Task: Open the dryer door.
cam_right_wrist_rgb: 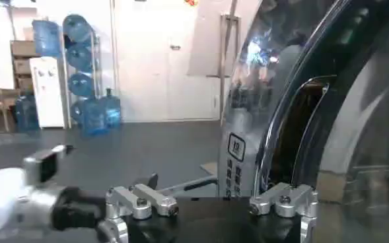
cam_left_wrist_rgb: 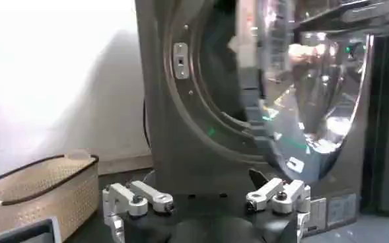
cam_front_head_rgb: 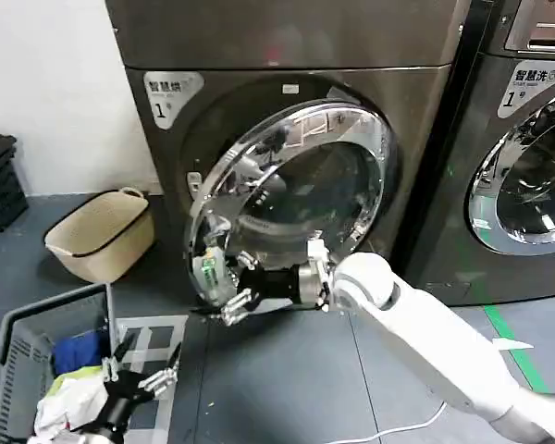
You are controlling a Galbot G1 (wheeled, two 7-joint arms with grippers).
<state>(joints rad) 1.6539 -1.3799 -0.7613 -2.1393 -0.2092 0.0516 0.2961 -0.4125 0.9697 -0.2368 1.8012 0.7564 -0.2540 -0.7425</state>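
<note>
Dark grey floor (cam_front_head_rgb: 287, 370) carrying two machines, two baskets and a cable.

The dark grey dryer (cam_front_head_rgb: 287, 55) marked "1" stands on the floor against the white wall, with a second similar machine (cam_front_head_rgb: 527, 139) just beside it. A beige woven basket (cam_front_head_rgb: 102, 233) sits near the dryer's front corner. A grey laundry crate (cam_front_head_rgb: 28, 361) holding clothes rests closer to the camera. Green tape (cam_front_head_rgb: 511, 344) and a white cable (cam_front_head_rgb: 398, 431) lie on the floor.

Glossy chrome rims the dryer door (cam_front_head_rgb: 291, 199) around dark glass; beside it, a matt woven-look beige basket (cam_front_head_rgb: 102, 234) and smooth white-shelled right arm (cam_front_head_rgb: 435, 342).
</note>
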